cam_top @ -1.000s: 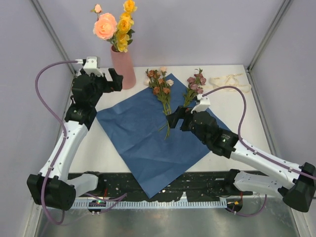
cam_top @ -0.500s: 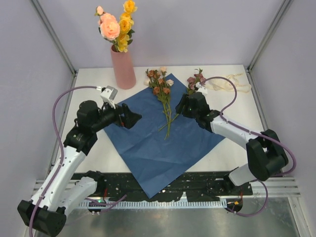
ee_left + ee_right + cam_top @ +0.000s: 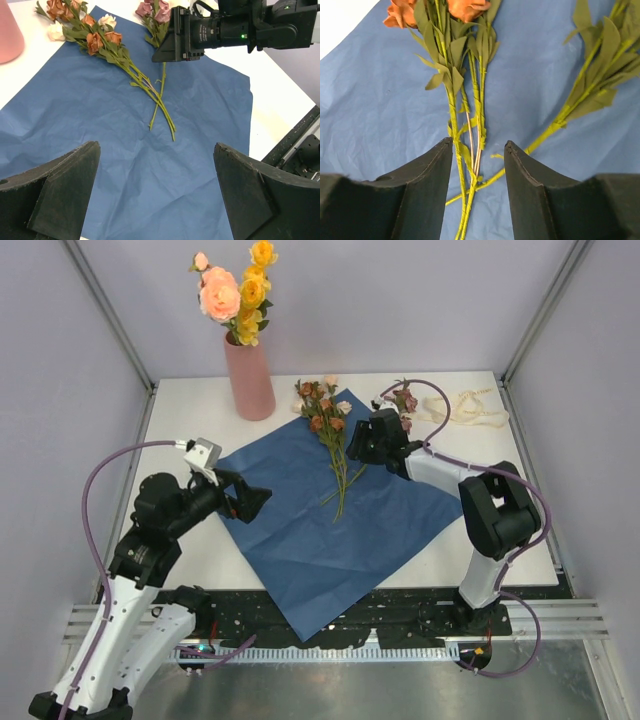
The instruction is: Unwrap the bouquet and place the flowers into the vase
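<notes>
I have the white bench (image 3: 180, 440) in front of me, and most of its middle is covered by the blue paper sheet (image 3: 300, 530), lying open and flat with one corner pointing at the arm bases. The vase (image 3: 250, 380) stands upright on the bench just beyond the sheet's far-left corner, with the peach rose (image 3: 220, 298) and the yellow blooms (image 3: 255, 280) standing in it. Two bunches of the flowers lie loose on the far part of the paper. The rust-brown sprigs (image 3: 322, 415) have their heads at the sheet's far edge and their stems running toward me. The mauve sprig (image 3: 403, 400) is to their right, its stem slanting in to cross theirs. The cream ribbon (image 3: 470, 405) lies in a loose heap on the bare bench at the far right, apart from the paper. My left gripper (image 3: 250, 502) hovers over the sheet's left edge with its jaws spread wide and nothing between them. My right gripper (image 3: 362, 445) is low over the paper between the two bunches, jaws about half apart. In its wrist view the rust sprigs' stems show in the gap between the fingers (image 3: 432, 175), and I cannot tell whether the pads touch them.
</notes>
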